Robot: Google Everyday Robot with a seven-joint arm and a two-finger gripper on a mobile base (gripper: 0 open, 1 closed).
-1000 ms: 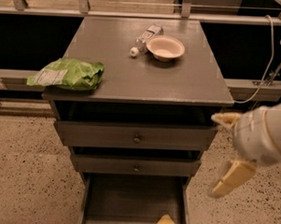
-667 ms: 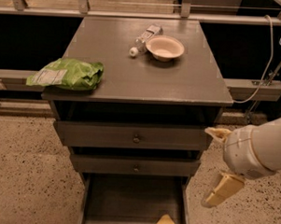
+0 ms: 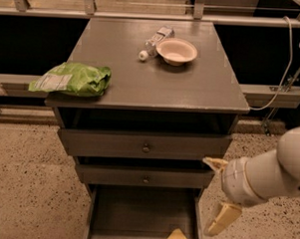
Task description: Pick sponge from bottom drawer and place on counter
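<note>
The pale-yellow sponge (image 3: 174, 238) lies on the floor of the open bottom drawer (image 3: 131, 215), near its front right. My gripper (image 3: 217, 194) hangs to the right of the drawer cabinet, level with the lower drawer fronts, above and to the right of the sponge. Its two yellowish fingers (image 3: 222, 219) stand wide apart and hold nothing. The grey counter (image 3: 146, 81) is the cabinet's top, well above the gripper.
On the counter sit a green bag (image 3: 72, 79) at the left edge, a white bowl (image 3: 176, 51) and a lying plastic bottle (image 3: 154, 41) at the back. Two drawer fronts with round knobs (image 3: 146, 148) are above the open drawer. A cable (image 3: 286, 72) hangs at right.
My gripper and arm have moved down and to the left, closer to the open bottom drawer. The sponge and the things on the counter have not moved.
</note>
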